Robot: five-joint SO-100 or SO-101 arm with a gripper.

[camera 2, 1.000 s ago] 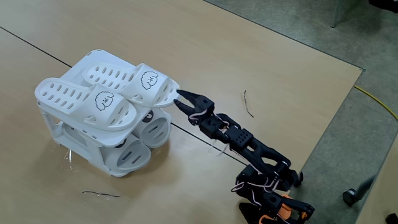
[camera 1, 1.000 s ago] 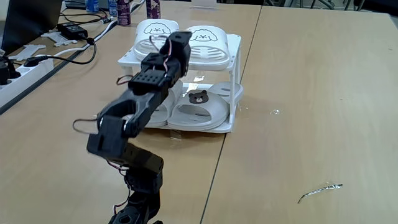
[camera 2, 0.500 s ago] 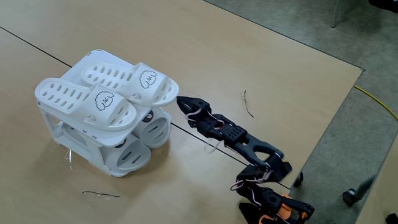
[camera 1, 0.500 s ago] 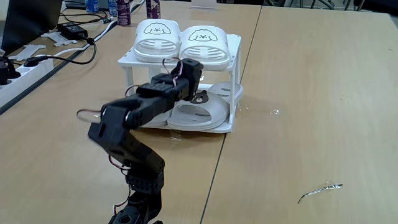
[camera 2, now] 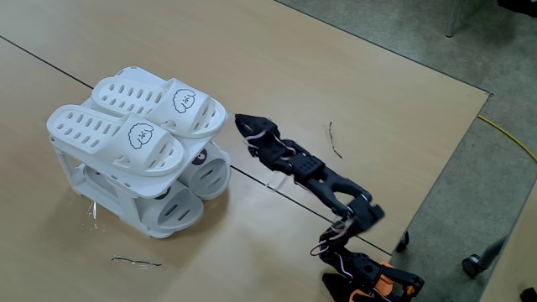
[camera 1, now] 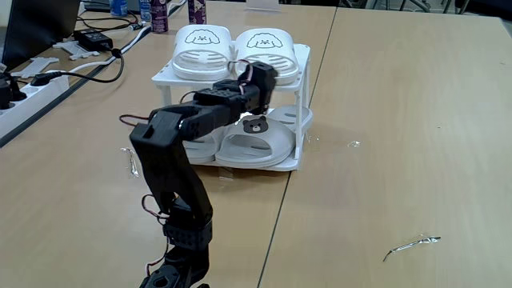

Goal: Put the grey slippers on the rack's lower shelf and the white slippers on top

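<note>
- Pale wooden desk (camera 1: 400,120) carries everything; cables and a power strip (camera 1: 28,88) lie at its left edge in a fixed view.
- White slippers (camera 1: 232,50) sit side by side on top of the rack (camera 1: 300,104), dog faces outward.
- Grey slippers (camera 1: 254,142) lie on the lower shelf (camera 1: 292,164), one bear face showing.
- Hand (camera 2: 241,124) hovers just right of the rack in a fixed view, apart from the slippers, jaws together and holding nothing.
</note>
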